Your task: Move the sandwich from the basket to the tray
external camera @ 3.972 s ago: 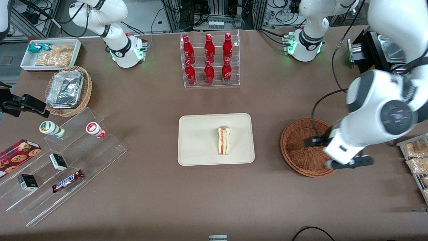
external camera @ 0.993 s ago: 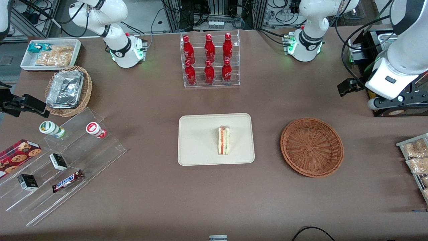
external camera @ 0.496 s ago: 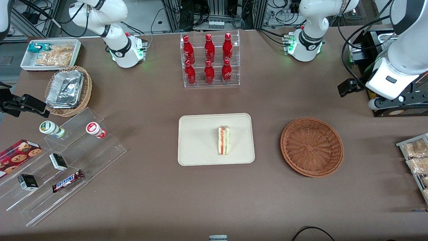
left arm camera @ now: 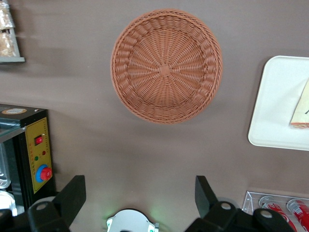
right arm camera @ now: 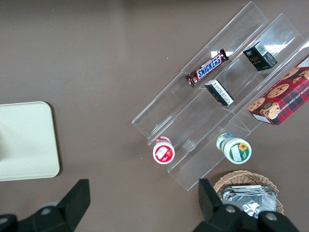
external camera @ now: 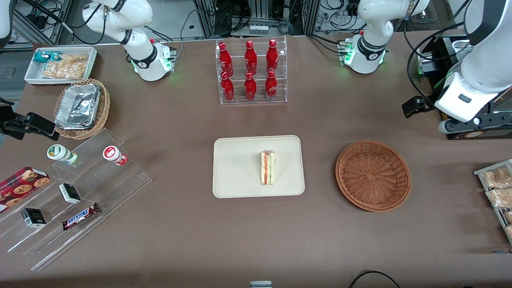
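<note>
Spread wide and holding nothing, the left arm's black two-finger gripper [left arm camera: 140, 195] hangs high above the table. The wrapped triangular white-bread sandwich [external camera: 268, 167] lies on the flat cream-beige rectangular tray [external camera: 236, 168]; the round reddish-brown wicker basket [external camera: 373, 175] sits beside it, toward the working arm's end.

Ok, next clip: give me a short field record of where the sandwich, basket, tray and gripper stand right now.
sandwich: lying on the tray, cut edge up
tray: mid-table, holds only the sandwich
basket: empty, beside the tray toward the working arm's end
gripper: open, holding nothing, raised above the table, farther from the front camera than the basket
task state: appears complete
</note>
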Available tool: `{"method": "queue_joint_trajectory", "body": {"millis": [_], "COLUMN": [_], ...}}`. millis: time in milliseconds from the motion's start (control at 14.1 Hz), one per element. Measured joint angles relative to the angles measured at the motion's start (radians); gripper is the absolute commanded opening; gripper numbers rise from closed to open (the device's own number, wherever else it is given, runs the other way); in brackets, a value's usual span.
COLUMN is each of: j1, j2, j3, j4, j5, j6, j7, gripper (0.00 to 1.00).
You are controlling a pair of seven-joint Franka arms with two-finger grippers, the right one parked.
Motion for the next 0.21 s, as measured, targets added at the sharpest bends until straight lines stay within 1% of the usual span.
{"method": "queue_joint_trajectory", "body": {"millis": [213], "j1": [-0.01], "j2": [0.013], "j3": [-0.003], "j4": [0.0], "j5": [0.0], "j6": [0.015], "j7": [0.0], "gripper": [1.0]}}
